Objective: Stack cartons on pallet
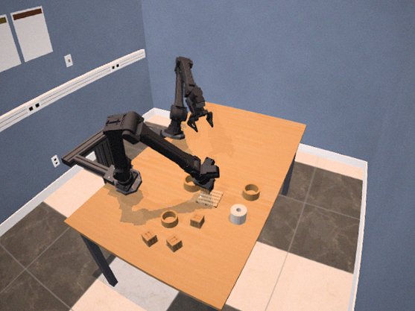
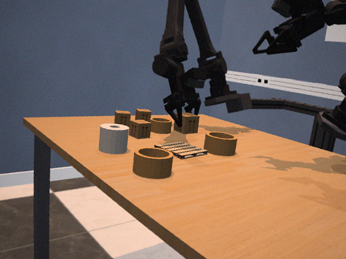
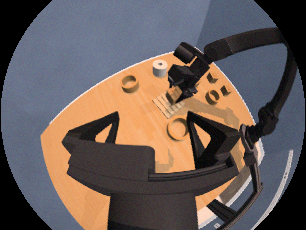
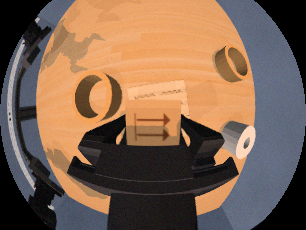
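The place looks like a robotics lab or a plain workroom. Two black jointed arms (image 1: pixel 163 145) (image 2: pixel 174 20) stand at a wood-topped bench (image 1: pixel 252 136) (image 2: pixel 225 194) with dark legs, next to a dark metal frame (image 1: pixel 85 146) (image 2: pixel 286 103). Along the blue wall (image 1: pixel 287 51) (image 2: pixel 81 32) runs a pale trunking strip (image 1: pixel 65 87) (image 2: pixel 291 87) with dark sockets, and above it hang blank-looking sheets (image 1: pixel 32 35) (image 2: pixel 345 28) with coloured headers. The floor (image 1: pixel 113 308) (image 2: pixel 12 221) is laid in dark marbled and cream tiles, edged by white skirting.
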Controlling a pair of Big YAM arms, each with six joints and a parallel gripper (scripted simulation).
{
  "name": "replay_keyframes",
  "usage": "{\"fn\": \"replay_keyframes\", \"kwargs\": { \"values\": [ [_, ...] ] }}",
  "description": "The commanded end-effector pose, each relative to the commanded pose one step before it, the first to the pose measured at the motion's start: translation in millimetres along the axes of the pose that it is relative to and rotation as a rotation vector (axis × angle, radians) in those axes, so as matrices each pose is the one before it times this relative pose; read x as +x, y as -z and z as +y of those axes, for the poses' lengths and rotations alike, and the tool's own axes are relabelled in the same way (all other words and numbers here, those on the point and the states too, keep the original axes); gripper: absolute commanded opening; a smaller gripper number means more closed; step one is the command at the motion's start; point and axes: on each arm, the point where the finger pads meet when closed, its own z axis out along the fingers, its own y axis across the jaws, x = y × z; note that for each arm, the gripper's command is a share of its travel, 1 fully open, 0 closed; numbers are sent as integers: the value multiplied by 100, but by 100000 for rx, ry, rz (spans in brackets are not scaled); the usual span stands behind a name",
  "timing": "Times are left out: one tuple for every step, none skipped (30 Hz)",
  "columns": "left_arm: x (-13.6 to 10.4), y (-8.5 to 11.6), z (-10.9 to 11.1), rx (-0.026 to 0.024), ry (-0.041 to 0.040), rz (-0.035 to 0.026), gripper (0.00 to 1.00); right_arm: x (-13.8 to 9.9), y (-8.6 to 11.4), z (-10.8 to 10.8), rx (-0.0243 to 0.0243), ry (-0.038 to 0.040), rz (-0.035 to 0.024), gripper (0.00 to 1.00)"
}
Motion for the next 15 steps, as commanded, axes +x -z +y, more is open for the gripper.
{"fn": "replay_keyframes", "kwargs": {
  "values": [
    [-41, 828, -955, -151, 5303, -508, 100, -1858, 1890, -2536, 5338, 2198, -3336, 50],
    [-991, 415, -781, 811, -605, -1780, 100, 0, 0, 0, 0, 0, 0, 50],
    [0, 822, -843, 1078, -790, -2172, 100, 0, 0, 0, 0, 0, 0, 50],
    [1221, 244, -946, 915, -2100, 594, 100, 0, 0, 0, 0, 0, 0, 50],
    [748, 230, -698, 681, -1530, 106, 100, 0, 0, 0, 0, 0, 0, 50],
    [164, 282, -516, 555, -892, -603, 100, 0, 0, 0, 0, 0, 0, 50],
    [141, 243, -436, 469, -787, -531, 100, 0, 0, 0, 0, 0, 0, 50],
    [12, 238, -367, 411, -611, -640, 100, 0, 0, 0, 0, 0, 0, 50],
    [-1215, 603, -374, 635, 315, -2674, 100, 0, 0, 0, 0, 0, 0, 50],
    [110, 198, -330, 359, -681, -427, 100, 0, 0, 0, 0, 0, 0, 50],
    [80, -21, -315, 216, -551, -213, 100, 0, 0, 0, 0, 0, 0, 50],
    [39, -2, -216, 139, -399, -232, 100, 678, -925, 1155, -2266, -206, 1369, 50],
    [22, 157, -116, 118, -452, -361, 100, 0, 0, 0, 0, 0, 0, 50],
    [15, 22, -26, -27, -1384, -38, 100, 0, 0, 0, 0, 0, 0, 50],
    [76, -157, 407, -996, 642, 468, 100, 0, 0, 0, 0, 0, 0, 50]
  ]
}}
